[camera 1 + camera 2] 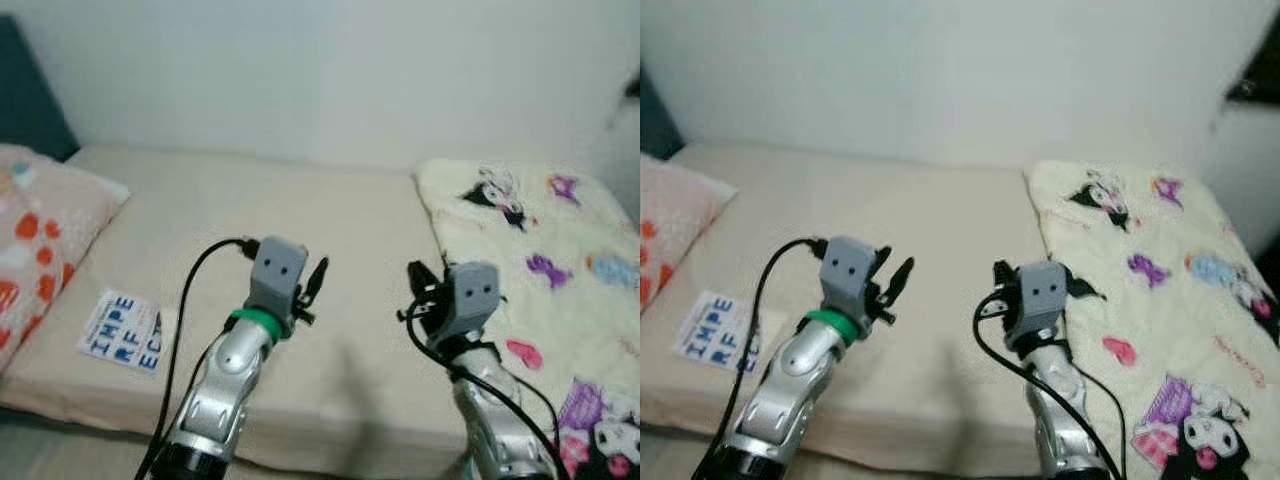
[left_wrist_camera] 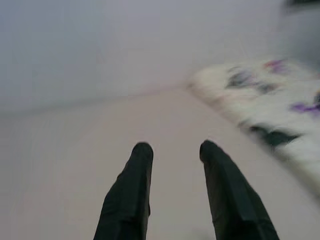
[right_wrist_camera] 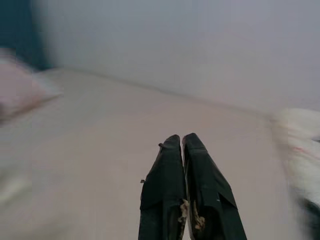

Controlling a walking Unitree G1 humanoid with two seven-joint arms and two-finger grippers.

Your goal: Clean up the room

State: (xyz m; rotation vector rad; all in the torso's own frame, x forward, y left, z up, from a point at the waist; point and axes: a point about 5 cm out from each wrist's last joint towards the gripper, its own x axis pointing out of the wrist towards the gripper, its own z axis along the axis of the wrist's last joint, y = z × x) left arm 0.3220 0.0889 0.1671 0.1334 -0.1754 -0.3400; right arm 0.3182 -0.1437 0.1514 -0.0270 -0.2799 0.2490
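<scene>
**Both arms being held over the bed, nothing gripped**

A bed (image 1: 340, 250) with a beige sheet is being viewed from its near edge, with a pale wall behind it. On the right part of the bed a cream blanket (image 1: 560, 300) printed with cartoon figures is lying spread out, reaching from the far side to the near right corner. At the left edge a pink pillow (image 1: 35, 240) with orange spots is resting, and just beside it, near the front edge, a white card (image 1: 122, 330) with blue letters is lying flat on the sheet.

The left gripper (image 2: 172, 152) is being held above the middle of the bed, its fingers (image 2: 135, 180) parted and nothing being held between them. The right gripper (image 3: 182, 142) is being held beside it, close to the blanket's left border, its fingers (image 3: 167, 170) pressed together and empty. The two grippers are being kept apart from each other, and neither is touching the sheet, the blanket or the card.

The wrist views are blurred, with the blanket being made out only as a pale, patterned mass.
</scene>
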